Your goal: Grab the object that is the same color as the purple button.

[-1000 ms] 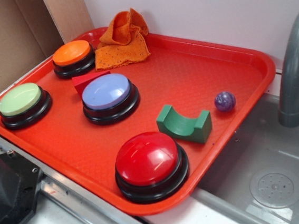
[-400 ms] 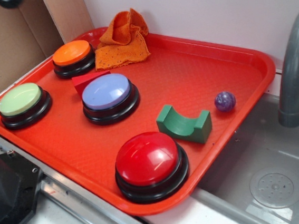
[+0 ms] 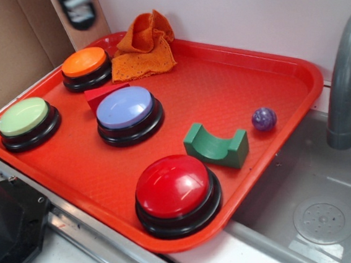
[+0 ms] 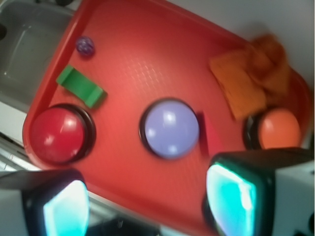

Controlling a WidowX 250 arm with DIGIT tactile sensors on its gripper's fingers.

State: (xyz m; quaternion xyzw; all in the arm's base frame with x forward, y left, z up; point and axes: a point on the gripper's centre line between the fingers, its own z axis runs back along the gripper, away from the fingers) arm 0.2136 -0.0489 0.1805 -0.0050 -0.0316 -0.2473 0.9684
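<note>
**Operator:** Since the earlier frame my gripper (image 3: 80, 10) has come into the top-left of the exterior view, above the tray's far corner; nothing on the tray has shifted.

**Observer:** What's the count?

**Operator:** Four buttons on the red tray (image 3: 240, 88): one orange button (image 3: 85, 62), one green button (image 3: 23, 116), one red button (image 3: 172, 186), and one purple button (image 3: 124, 107) in the middle. One green arch block (image 3: 215, 145), one red wedge block (image 3: 103, 95) touching the purple button's far side, one orange cloth (image 3: 144, 44) at the back.

**Observer:** And the target?

**Operator:** One purple ball (image 3: 264, 118), near the tray's right rim, just beyond the arch block, well apart from my gripper. Beyond that rim sit the sink (image 3: 306, 193) and faucet (image 3: 345, 84).

**Observer:** Jaws?

**Operator:** From the wrist view the jaws stand wide apart with nothing between them, hovering over the tray with the purple button below.
</note>
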